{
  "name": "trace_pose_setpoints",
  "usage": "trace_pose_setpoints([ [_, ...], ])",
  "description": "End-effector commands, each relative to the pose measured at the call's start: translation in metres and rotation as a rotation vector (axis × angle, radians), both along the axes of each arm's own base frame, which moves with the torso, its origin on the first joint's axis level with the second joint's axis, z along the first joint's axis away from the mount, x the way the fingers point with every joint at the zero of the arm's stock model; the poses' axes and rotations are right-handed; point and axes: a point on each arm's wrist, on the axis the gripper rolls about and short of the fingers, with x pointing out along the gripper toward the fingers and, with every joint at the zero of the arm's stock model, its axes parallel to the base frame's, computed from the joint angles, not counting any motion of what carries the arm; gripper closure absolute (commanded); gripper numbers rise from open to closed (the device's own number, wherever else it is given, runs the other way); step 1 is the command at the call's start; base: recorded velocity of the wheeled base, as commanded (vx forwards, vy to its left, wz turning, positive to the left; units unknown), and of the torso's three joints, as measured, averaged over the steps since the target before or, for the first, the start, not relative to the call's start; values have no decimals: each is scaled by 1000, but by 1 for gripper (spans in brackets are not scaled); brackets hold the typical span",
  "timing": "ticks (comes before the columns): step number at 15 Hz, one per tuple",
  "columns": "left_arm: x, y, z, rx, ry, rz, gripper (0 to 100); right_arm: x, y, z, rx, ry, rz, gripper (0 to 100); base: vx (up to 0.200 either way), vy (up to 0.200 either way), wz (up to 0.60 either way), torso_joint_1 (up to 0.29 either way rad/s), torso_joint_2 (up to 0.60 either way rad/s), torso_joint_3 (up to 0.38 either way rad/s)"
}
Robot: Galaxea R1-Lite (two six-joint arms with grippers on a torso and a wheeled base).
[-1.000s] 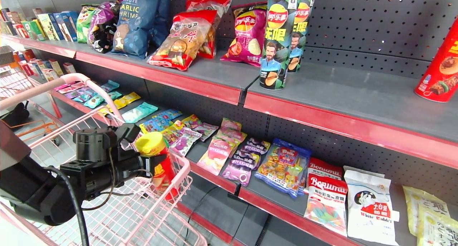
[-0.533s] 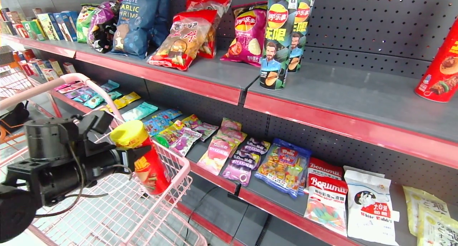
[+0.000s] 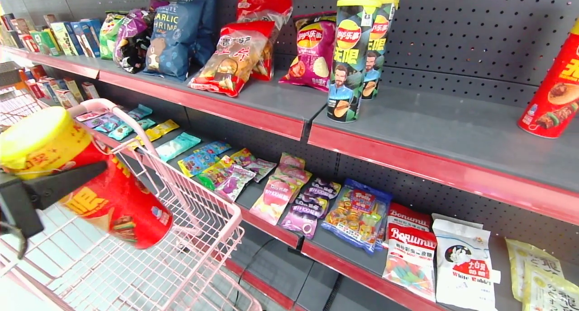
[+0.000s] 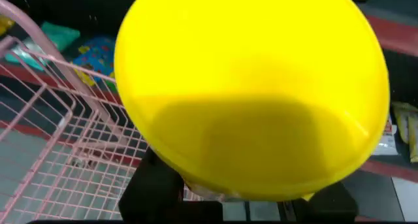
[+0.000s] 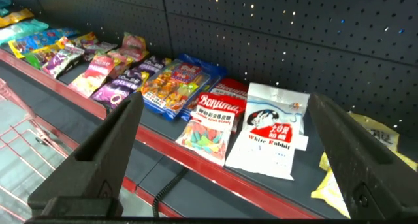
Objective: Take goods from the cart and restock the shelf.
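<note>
L hand (image 3: pixel 83 168) is clamped on a red chip can (image 3: pixel 113 198) w/ a yellow lid (image 4: pixel 251 87). One black finger (image 3: pixel 63 184) lies across the can's front, just below the lid. The can is tilted, lid end up and away from the shelf (image 3: pixel 429 121), and held above the pink cart (image 3: pixel 221 213), over its basket on the side far from the shelf. Can't tell if its base touches the wire.

R hand (image 5: pixel 225 152) has fingers wide apart w/ nothing between. It hangs past the cart's front corner, facing the shelf's lower board w/ a white bag (image 5: pixel 274 129) and red-white candy bags (image 5: pixel 212 119).

On the upper board, beyond the cart: two green-black tubes (image 3: pixel 350 62) stand upright. A red tube (image 3: pixel 549 89) stands well apart from them, farther from the cart.
</note>
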Motion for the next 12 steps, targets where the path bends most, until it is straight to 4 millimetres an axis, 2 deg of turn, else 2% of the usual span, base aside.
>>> trace_pose_setpoints([
  [1, -42, 4, 18, -4, -143, 2, 100, 0, 0, 0, 0, 1, 1, 0, 0, 0, 0, 163, -456, -300],
  [6, -55, 7, 18, 97, -162, 18, 100, 0, 0, 0, 2, 1, 0, 0, 0, 0, 0, 189, -528, -336],
  [12, -62, 9, 21, 110, -146, 102, 100, 0, 0, 0, 2, 1, 0, 0, 0, 0, 0, 229, -578, -347],
])
